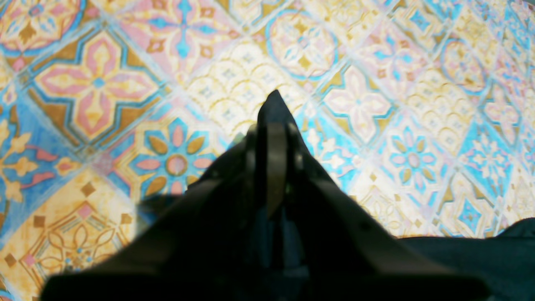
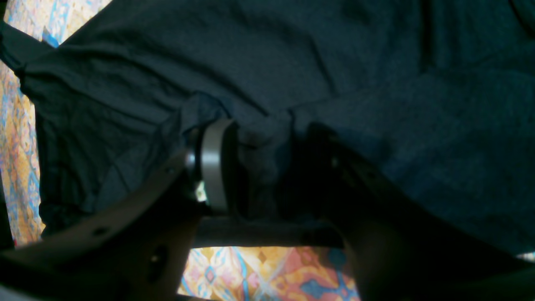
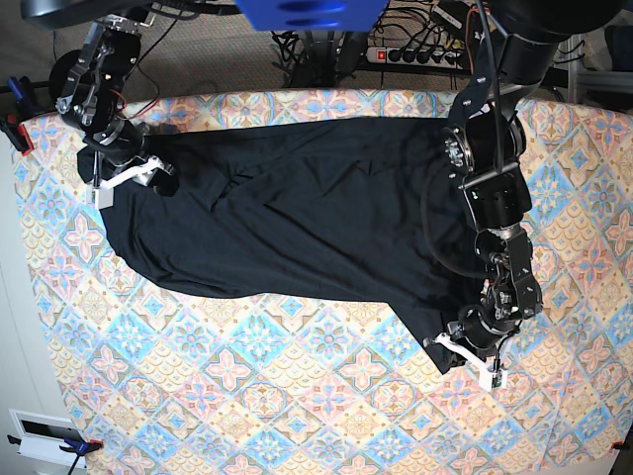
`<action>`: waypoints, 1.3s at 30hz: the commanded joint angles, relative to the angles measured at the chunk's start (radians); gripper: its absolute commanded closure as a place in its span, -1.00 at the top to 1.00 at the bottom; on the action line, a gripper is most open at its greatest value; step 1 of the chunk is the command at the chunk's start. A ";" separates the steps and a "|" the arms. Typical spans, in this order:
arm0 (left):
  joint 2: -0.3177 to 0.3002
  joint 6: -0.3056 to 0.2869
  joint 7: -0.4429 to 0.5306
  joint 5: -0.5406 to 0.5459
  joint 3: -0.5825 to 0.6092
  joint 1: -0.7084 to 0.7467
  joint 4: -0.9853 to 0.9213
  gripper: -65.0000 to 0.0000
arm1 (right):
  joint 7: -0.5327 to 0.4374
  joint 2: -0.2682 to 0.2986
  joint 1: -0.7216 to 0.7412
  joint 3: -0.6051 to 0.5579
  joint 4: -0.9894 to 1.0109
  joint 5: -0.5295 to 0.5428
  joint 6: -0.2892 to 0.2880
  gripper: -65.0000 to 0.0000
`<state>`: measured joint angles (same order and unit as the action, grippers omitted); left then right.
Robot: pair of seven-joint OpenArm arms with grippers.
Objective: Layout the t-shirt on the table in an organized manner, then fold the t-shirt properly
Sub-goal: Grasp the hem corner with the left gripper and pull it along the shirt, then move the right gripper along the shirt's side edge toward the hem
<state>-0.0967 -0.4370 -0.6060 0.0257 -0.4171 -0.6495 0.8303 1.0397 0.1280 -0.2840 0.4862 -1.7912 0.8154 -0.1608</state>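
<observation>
Patterned surface (image 3: 297,396) carries the black t-shirt (image 3: 297,218), spread across its far half, one corner trailing toward the near edge. Left gripper (image 1: 273,109) there: jaws closed together, whether any cloth is pinched is unclear. Right gripper (image 2: 259,154) at the opposite end: jaws apart, bunched fabric between them.

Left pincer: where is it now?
Base view, lower right: the left pincer sits shut at the t-shirt's bottom corner, over the table.
</observation>
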 commanded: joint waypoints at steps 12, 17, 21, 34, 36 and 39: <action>-0.076 0.002 0.108 0.056 -0.165 -0.109 0.022 -1.00 | -0.014 0.011 0.001 0.003 -0.012 0.017 -0.009 -0.20; -0.084 0.002 0.159 0.056 -0.165 -0.123 0.022 -1.00 | -0.016 0.011 0.001 -0.048 -0.011 0.017 -0.009 -0.20; -0.084 0.085 0.225 0.082 -0.165 -0.123 0.024 -1.00 | -0.016 0.011 0.001 -0.065 -0.009 0.017 -0.009 -0.20; -0.042 0.271 0.326 0.311 -0.159 -0.161 0.017 -1.00 | -0.016 0.011 0.001 -0.065 0.023 0.017 -0.009 -0.20; -0.015 0.271 0.324 0.310 -0.159 -0.175 0.016 -1.00 | -0.016 0.011 0.001 -0.065 0.023 0.017 -0.009 -0.20; 0.008 0.271 0.320 0.310 -0.138 -0.203 -0.047 -1.00 | -0.016 0.011 0.001 -0.065 0.023 0.017 -0.009 -0.20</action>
<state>-0.0727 -0.1612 -0.3023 0.3336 -0.5560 -0.8215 0.7704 1.0397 0.1299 -0.2882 0.4187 -1.7527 0.8162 -0.1612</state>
